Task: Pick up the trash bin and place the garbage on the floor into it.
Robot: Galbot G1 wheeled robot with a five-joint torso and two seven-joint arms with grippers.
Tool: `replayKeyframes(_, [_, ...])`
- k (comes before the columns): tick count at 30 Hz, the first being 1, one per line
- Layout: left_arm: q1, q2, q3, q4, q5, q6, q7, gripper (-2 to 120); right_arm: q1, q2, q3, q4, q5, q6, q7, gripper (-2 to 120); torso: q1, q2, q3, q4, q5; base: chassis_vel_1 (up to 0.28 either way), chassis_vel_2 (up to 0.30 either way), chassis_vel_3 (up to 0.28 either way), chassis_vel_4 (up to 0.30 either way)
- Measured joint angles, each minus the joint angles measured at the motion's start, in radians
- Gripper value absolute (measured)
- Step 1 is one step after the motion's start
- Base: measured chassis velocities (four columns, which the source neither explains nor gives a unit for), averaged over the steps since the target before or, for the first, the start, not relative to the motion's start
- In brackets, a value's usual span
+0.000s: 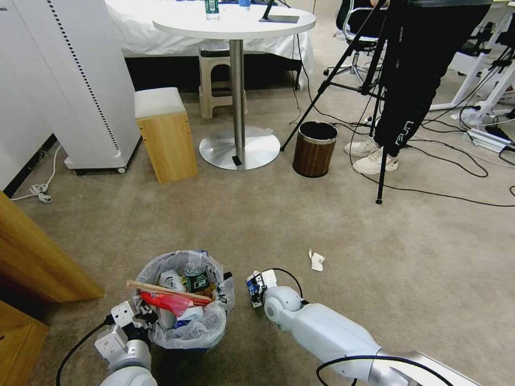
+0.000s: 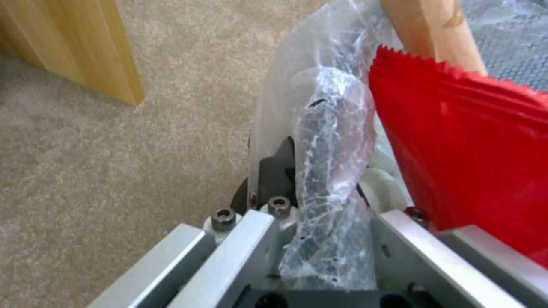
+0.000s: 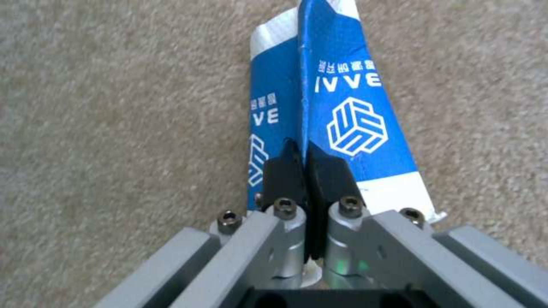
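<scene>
At your left, the left gripper point(image 1: 144, 317) is clamped on the rim of the trash bin point(image 1: 185, 332), pinching its plastic bag point(image 2: 328, 141). The bin already holds a red wrapper point(image 1: 169, 303), a wooden stick point(image 1: 161, 290) and a small bottle point(image 1: 196, 277). Just beside it, the right gripper point(image 3: 305, 164) is closed on a blue-white carton point(image 3: 348, 119) above the floor point(image 1: 375, 241). Farther right, a crumpled tissue point(image 1: 317, 261) lies on the carpet.

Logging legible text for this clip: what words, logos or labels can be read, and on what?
"IVVE", as it appears in the right wrist view, beside a white cube logo: blue-white carton, held by the shut right gripper.
Small characters above it: too blurred.
Green-label bottle in the trash bin: unreadable.
White marks on a person's black trousers: unreadable.
</scene>
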Motion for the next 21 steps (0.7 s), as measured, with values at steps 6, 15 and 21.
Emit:
replayKeyframes(6, [-0.015, 0.008, -0.005, 0.009, -0.010, 0.002, -0.001, 1, -0.030, -0.091, 0.047, 0.129, -0.006, 0.089, -0.041, 0, 0.000, 0.000, 0.000, 0.0001, 0.0001, 0.000, 0.000, 0.000, 0.000])
replayKeyframes(15, [-0.033, 0.011, -0.001, 0.027, -0.015, 0.006, -0.005, 1, -0.120, -0.361, 0.140, 0.348, -0.158, 0.528, -0.296, 0, 0.000, 0.000, 0.000, -0.0006, 0.0004, 0.000, 0.000, 0.000, 0.000])
replayKeyframes(21, [-0.034, 0.008, 0.005, 0.024, -0.013, 0.007, -0.005, 1, -0.189, -0.447, 0.217, 0.526, -0.207, 0.780, -0.540, 0, 0.000, 0.000, 0.000, -0.0002, 0.0002, 0.000, 0.000, 0.000, 0.000])
